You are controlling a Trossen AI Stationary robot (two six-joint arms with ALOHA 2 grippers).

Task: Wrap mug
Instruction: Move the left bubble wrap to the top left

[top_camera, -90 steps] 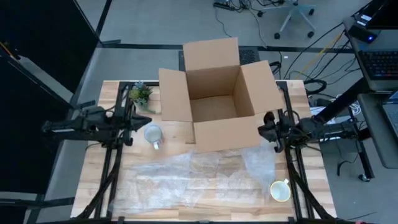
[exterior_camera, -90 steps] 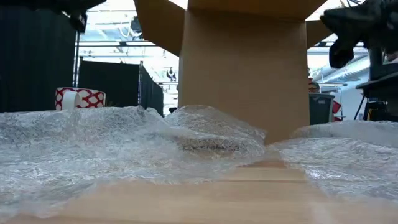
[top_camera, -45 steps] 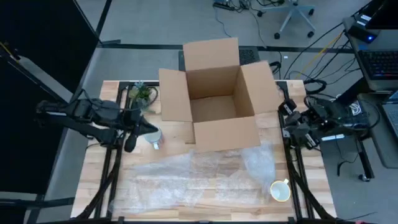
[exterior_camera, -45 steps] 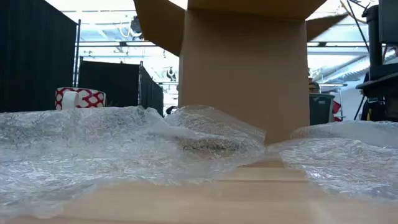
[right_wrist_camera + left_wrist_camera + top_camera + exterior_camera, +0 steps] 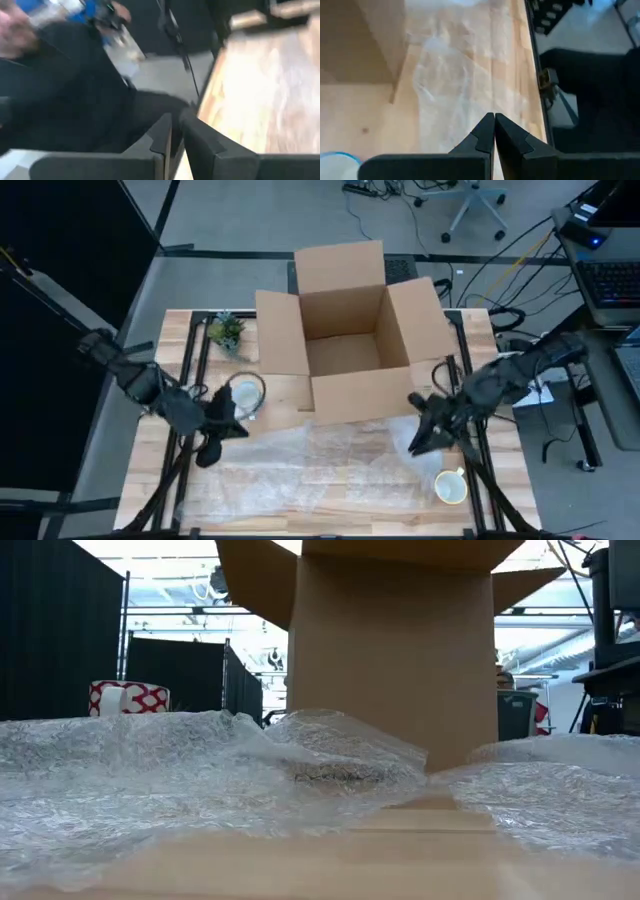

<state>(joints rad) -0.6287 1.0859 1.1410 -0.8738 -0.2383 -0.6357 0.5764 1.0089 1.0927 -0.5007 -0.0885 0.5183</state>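
A mug (image 5: 245, 394) with a pale inside stands on the wood left of the cardboard box (image 5: 345, 330); its blue rim (image 5: 337, 159) shows in the left wrist view. My left gripper (image 5: 238, 423), shut, hovers just near of it and points toward the table's right over the bubble wrap (image 5: 320, 465). The wrap lies spread across the near half of the table (image 5: 200, 780). My right gripper (image 5: 415, 442) hangs over the wrap's raised right part with a narrow gap between its fingers (image 5: 176, 131). A yellow mug (image 5: 450, 487) stands at the near right.
The open box stands at the far middle, its near wall (image 5: 395, 660) rising behind the wrap. A small plant (image 5: 227, 330) is at the far left. A red-and-white patterned mug (image 5: 128, 697) shows at the left in the low view. Black frame rails (image 5: 180, 450) run along both sides.
Both arms have left their places at the table's left and right sides and swung inward toward the near edge. My left gripper has come past the mug to the wrap's left end. My right gripper has come over the wrap's right part. Nothing on the table has moved.
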